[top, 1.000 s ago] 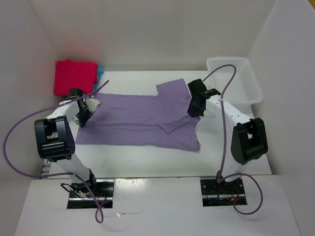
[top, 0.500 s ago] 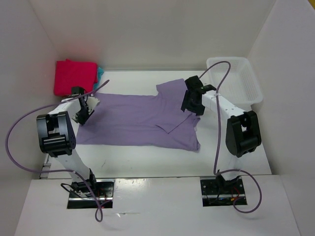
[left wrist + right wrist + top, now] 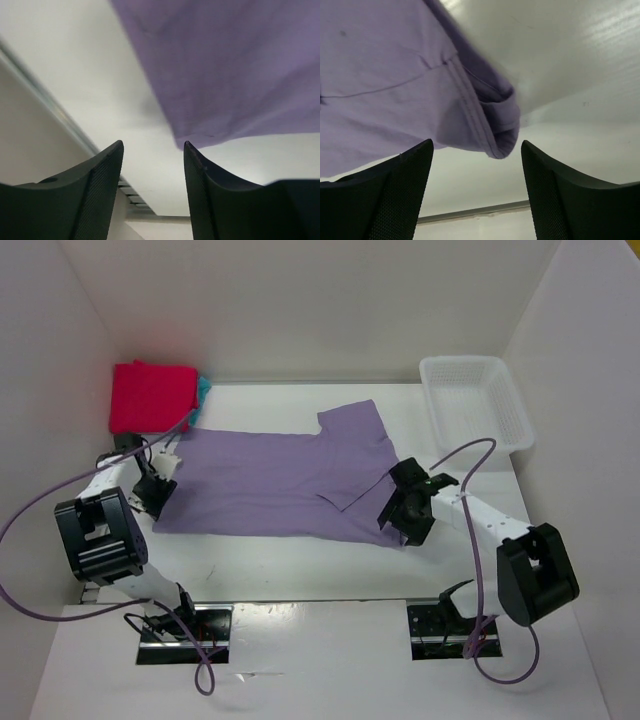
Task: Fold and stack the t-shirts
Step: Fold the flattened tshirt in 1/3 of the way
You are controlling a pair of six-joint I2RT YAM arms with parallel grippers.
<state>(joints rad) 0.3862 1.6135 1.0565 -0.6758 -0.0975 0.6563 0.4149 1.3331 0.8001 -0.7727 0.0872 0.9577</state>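
Note:
A pale lavender t-shirt (image 3: 280, 480) lies spread flat on the white table, with a sleeve folded over near its right side. My left gripper (image 3: 157, 502) hovers open at the shirt's near left corner (image 3: 192, 140), with nothing between its fingers. My right gripper (image 3: 397, 523) is open at the shirt's near right corner, where the hem (image 3: 495, 137) is rolled up; it holds nothing. A folded magenta-red t-shirt (image 3: 152, 396) sits at the back left on a turquoise one (image 3: 203, 390), of which only an edge shows.
A white mesh basket (image 3: 476, 400) stands at the back right. White walls close in the table on the left, back and right. The table's near edge (image 3: 330, 585) runs just in front of the shirt.
Both grippers have opened and let go of the shirt. The right arm swung from the middle of the shirt's right edge down to its near right corner. The left gripper moved toward the near left corner.

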